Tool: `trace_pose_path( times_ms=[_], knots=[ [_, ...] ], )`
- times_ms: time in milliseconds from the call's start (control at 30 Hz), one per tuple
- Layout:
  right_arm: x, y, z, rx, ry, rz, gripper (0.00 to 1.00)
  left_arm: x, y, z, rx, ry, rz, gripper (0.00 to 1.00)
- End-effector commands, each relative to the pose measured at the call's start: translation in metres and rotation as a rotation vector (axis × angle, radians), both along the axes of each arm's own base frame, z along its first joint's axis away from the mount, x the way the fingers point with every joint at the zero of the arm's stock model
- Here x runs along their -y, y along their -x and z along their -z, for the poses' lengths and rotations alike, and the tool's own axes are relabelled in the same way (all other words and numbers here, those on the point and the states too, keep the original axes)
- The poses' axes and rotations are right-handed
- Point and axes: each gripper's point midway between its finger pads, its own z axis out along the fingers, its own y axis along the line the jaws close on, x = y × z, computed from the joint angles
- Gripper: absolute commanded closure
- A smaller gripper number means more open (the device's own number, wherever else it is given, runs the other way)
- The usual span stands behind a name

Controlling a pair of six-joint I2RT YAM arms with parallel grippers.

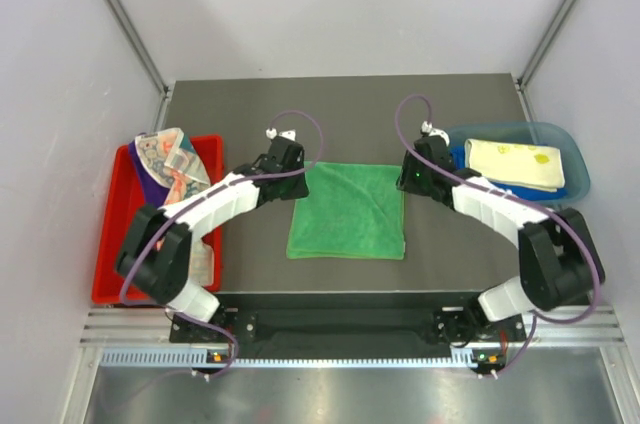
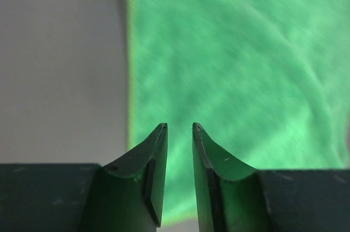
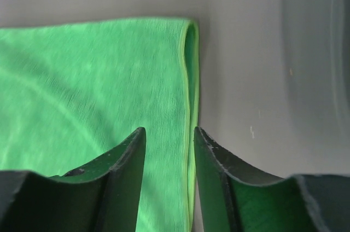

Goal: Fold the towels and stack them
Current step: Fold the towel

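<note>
The green towel [image 1: 347,210] is lying flat at mid table [image 1: 340,104], its right edge looking doubled. The left gripper [image 2: 179,127] and right gripper [image 3: 169,131] are hovering over its far corners, jaws narrowly parted and empty, probably lining up another fold.

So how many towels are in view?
5: green cloth towel flat mid-table; purple towel and white orange-printed towel in the red plastic tray; pale yellow towel over a royal blue towel in the translucent blue bin. Others may be hidden.
</note>
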Motion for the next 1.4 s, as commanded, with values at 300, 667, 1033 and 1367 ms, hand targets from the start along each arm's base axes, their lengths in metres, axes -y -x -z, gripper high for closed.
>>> trace_pose_path(
  times_ms=[300,667,1033,1367],
  knots=[
    [-0.007,-0.07,0.016,0.045,0.039,0.014,0.62,-0.014,-0.077,0.026,-0.023,0.091,-0.003,0.71],
    [-0.008,-0.084,0.022,0.031,0.064,0.018,0.65,-0.021,-0.098,0.031,0.012,0.088,-0.021,0.66],
    [-0.008,-0.085,0.025,0.027,0.068,0.015,0.74,-0.012,-0.123,0.032,0.014,0.089,-0.011,0.69],
    [0.004,-0.091,0.019,0.033,0.063,0.031,0.91,-0.014,-0.127,0.037,0.009,0.088,-0.022,0.95]
  ],
)
